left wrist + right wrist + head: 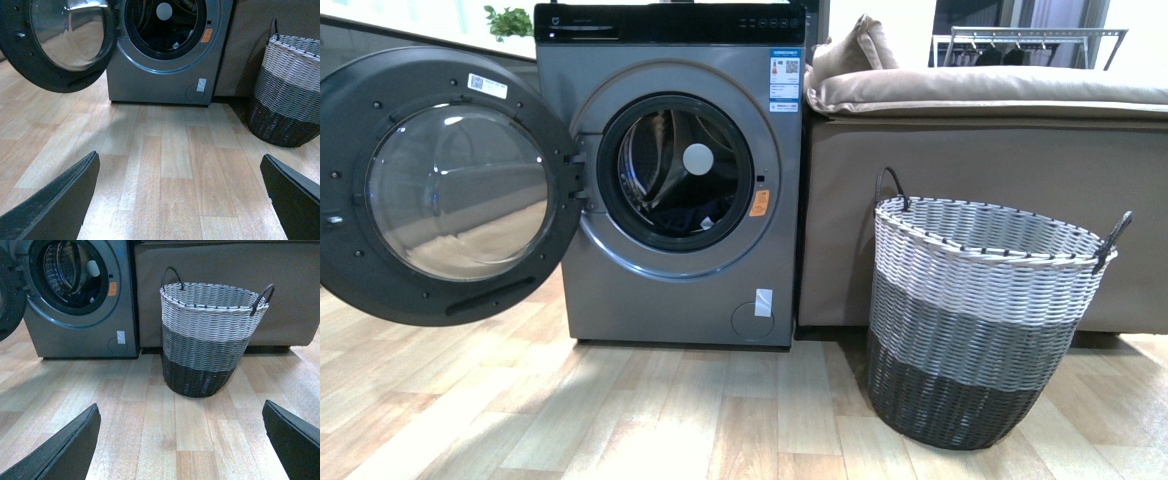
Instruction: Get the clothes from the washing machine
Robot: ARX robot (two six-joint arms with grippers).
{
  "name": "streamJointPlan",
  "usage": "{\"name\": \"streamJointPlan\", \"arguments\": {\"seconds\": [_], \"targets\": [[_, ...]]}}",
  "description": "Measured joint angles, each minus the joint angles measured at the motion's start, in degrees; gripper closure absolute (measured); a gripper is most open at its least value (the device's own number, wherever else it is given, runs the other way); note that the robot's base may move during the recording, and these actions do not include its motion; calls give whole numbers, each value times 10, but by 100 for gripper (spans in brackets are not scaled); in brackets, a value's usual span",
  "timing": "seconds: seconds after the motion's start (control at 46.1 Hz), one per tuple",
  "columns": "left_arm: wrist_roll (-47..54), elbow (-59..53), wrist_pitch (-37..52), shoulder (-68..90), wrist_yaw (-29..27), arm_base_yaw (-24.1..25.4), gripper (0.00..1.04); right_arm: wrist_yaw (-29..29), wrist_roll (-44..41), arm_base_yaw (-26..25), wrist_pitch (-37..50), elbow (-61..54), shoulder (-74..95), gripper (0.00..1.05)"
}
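Clothes (685, 218) lie inside the open washing machine (670, 290). Left gripper (179, 155) and right gripper (181, 403) hang above the floor (165, 200), well back, jaws spread wide.

We are holding both grippers wide open.
Our left gripper (179, 156) is spreading its dark fingers (55, 200) far apart, and our right gripper (181, 406) is spreading its fingers (292, 435) just as wide, both gripping nothing.
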Motion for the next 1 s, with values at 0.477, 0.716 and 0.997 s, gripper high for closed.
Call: {"name": "streamJointPlan", "arguments": {"seconds": [0.477,0.716,0.997], "targets": [[0,0,0,0,0,0,7,0,0,0,0,0,0,8],[0,0,0,0,0,0,7,0,0,0,0,0,0,8],[0,0,0,0,0,0,7,0,0,0,0,0,0,8]]}}
